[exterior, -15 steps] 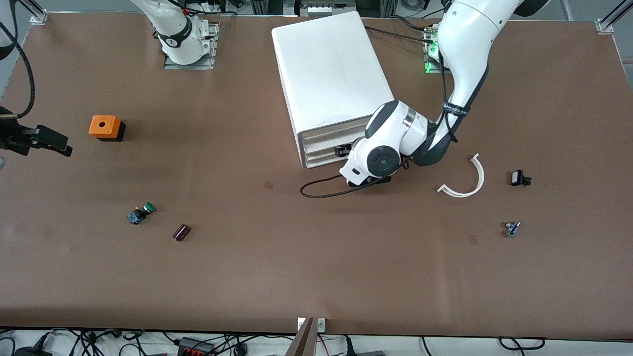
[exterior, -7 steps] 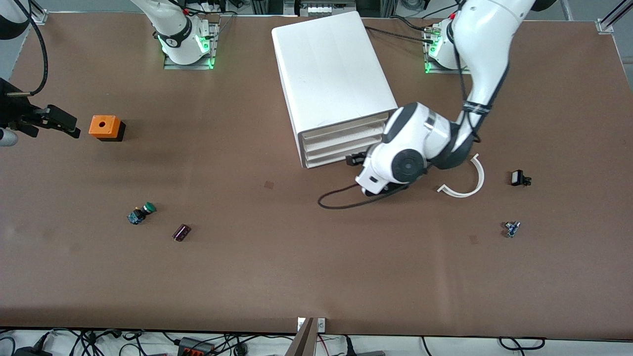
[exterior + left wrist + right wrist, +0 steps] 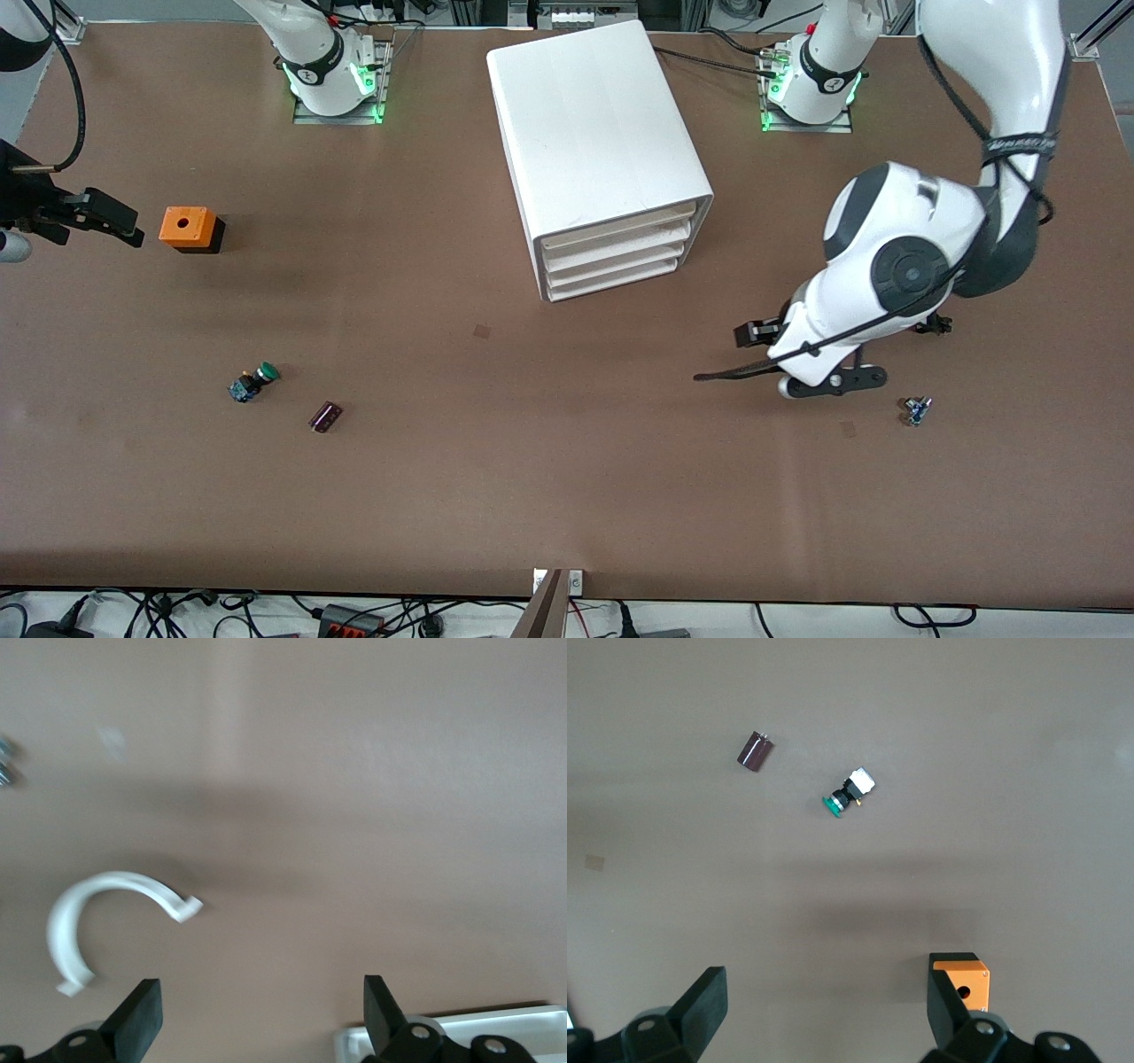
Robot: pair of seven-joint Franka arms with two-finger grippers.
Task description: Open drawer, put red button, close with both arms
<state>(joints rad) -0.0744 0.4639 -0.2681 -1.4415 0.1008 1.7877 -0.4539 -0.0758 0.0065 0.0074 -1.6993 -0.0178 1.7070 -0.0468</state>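
Observation:
The white drawer cabinet stands mid-table with all its drawers shut. The red button is not in view. My left gripper is open and empty over the table, away from the cabinet's front toward the left arm's end. Its wrist view shows the open gripper over the table, with a corner of the cabinet beside one finger. My right gripper is open and empty beside the orange box at the right arm's end. Its wrist view shows the open gripper next to the orange box.
A green-capped switch and a small purple part lie nearer the front camera than the orange box. A white curved piece lies under the left arm. A small blue part and a small black part lie at the left arm's end.
My left gripper has drawn away from the cabinet's drawer fronts toward the left arm's end of the table. My right gripper shifted a little beside the orange box, then stayed still.

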